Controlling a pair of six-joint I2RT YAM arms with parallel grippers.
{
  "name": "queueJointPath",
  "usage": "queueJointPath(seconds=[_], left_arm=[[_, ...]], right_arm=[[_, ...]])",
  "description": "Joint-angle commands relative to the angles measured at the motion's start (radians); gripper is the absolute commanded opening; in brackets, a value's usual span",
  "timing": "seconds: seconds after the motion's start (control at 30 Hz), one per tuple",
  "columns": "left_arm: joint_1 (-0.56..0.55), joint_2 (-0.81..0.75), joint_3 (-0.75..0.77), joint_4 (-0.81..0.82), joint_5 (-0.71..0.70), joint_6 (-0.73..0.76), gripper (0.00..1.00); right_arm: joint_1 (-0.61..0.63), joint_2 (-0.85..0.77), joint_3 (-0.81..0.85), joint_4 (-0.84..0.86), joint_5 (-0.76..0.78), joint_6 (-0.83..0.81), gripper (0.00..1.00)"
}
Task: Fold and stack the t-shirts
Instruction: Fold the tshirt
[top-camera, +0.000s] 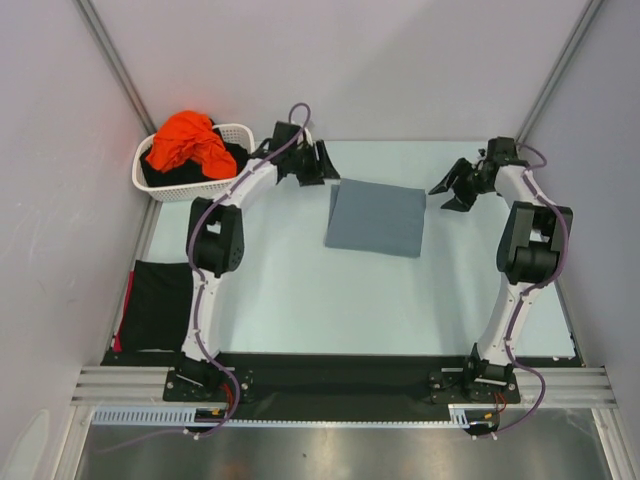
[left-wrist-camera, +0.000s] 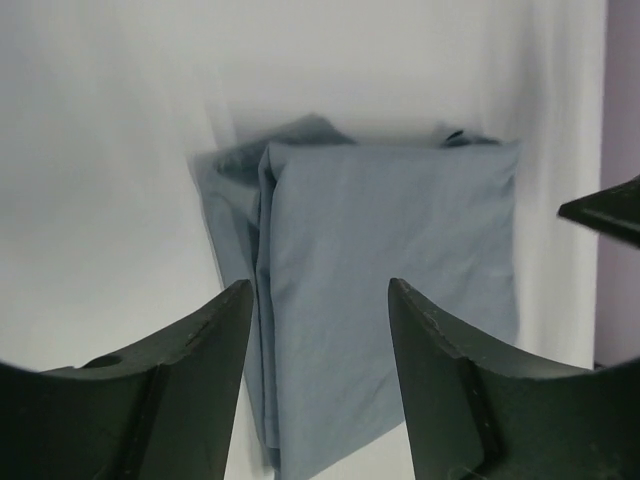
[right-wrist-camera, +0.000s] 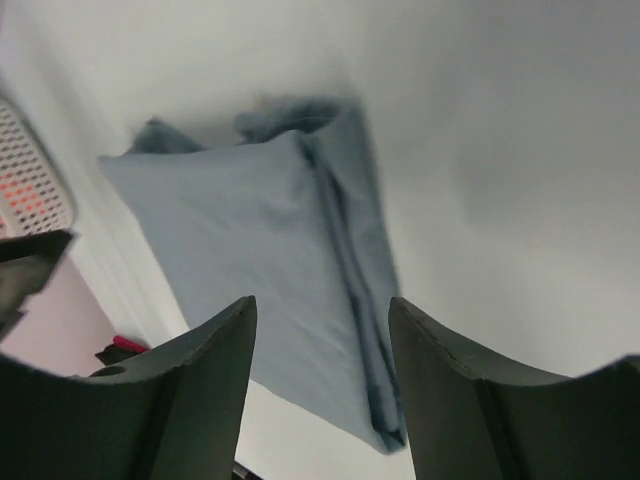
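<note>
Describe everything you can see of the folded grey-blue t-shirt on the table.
The grey-blue t-shirt is plain, soft-looking cloth, folded into a flat, roughly rectangular packet. In the top view, layered folded edges run along its left side, and the cloth is slightly bunched at one corner. It lies flat on the pale table, toward the far middle, between the two arms. Only the table touches it; both arms' jaws stand open and clear of it.

A white slotted basket is sitting near the left gripper, off to its left, on the pale table lying beneath it.
</note>
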Motion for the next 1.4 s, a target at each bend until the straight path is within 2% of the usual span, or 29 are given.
queueJointPath(seconds=[0.0,0.07,0.1,0.17,0.2,0.27,0.3,0.37,0.4,0.5,0.67,0.8,0.87,0.9,1.0,1.07,1.13,1.17,1.27,1.33,1.37], left_arm=[[-0.033,-0.075,-0.106,0.049,0.081,0.085,0.63],[-0.039,-0.090,-0.148,0.097,0.127,0.076,0.63],[-0.047,-0.101,-0.163,0.114,0.136,0.071,0.62],[-0.054,-0.112,-0.193,0.161,0.168,0.055,0.60],[-0.064,-0.125,-0.231,0.225,0.182,0.039,0.58],[-0.071,-0.127,-0.266,0.304,0.245,-0.028,0.54],[-0.079,-0.116,-0.286,0.362,0.256,-0.053,0.50],[-0.082,-0.098,-0.303,0.422,0.271,-0.126,0.50],[-0.082,-0.086,-0.306,0.492,0.289,-0.152,0.50],[-0.078,0.002,-0.257,0.566,0.303,-0.234,0.50],[-0.051,0.167,-0.156,0.652,0.307,-0.355,0.49],[-0.006,0.191,-0.163,0.730,0.322,-0.436,0.43],[0.002,0.085,-0.338,0.786,0.287,-0.438,0.46],[0.001,0.062,-0.401,0.766,0.276,-0.414,0.47],[-0.001,0.045,-0.319,0.523,0.262,-0.230,0.48],[-0.001,0.007,-0.312,0.496,0.245,-0.188,0.49],[-0.005,-0.053,-0.273,0.380,0.213,-0.093,0.51],[-0.008,-0.068,-0.224,0.282,0.177,-0.059,0.53],[-0.015,-0.128,-0.181,0.170,0.150,0.018,0.55],[-0.018,-0.179,-0.191,0.154,0.152,0.016,0.56],[-0.027,-0.199,-0.229,0.165,0.156,0.002,0.56]], right_arm=[[0.023,-0.113,-0.108,0.263,-0.169,0.035,0.61],[0.024,-0.107,-0.171,0.363,-0.243,0.104,0.60],[0.024,-0.101,-0.229,0.484,-0.304,0.189,0.56],[0.027,-0.092,-0.291,0.622,-0.346,0.289,0.50],[0.032,-0.077,-0.340,0.783,-0.379,0.381,0.45],[0.041,-0.050,-0.360,0.932,-0.410,0.441,0.42],[0.050,-0.023,-0.365,0.966,-0.426,0.461,0.40],[0.056,0.014,-0.360,1.057,-0.435,0.510,0.39],[0.056,0.035,-0.358,1.104,-0.450,0.533,0.35],[0.055,0.143,-0.329,1.307,-0.489,0.659,0.27],[0.049,0.325,-0.227,1.360,-0.463,0.718,0.25],[0.033,0.398,-0.135,1.284,-0.395,0.690,0.25],[0.026,0.408,-0.089,1.207,-0.378,0.656,0.26],[0.024,0.413,-0.023,1.151,-0.371,0.585,0.26],[0.014,0.431,0.112,0.848,-0.322,0.413,0.27],[0.006,0.448,0.274,0.598,-0.288,0.344,0.28],[0.001,0.462,0.426,0.428,-0.260,0.250,0.28],[0.000,0.456,0.451,0.301,-0.239,0.227,0.30],[0.001,0.338,0.406,0.198,-0.204,0.156,0.35],[0.007,0.196,0.308,0.212,-0.196,0.132,0.36],[0.016,0.104,0.199,0.218,-0.194,0.129,0.39]])
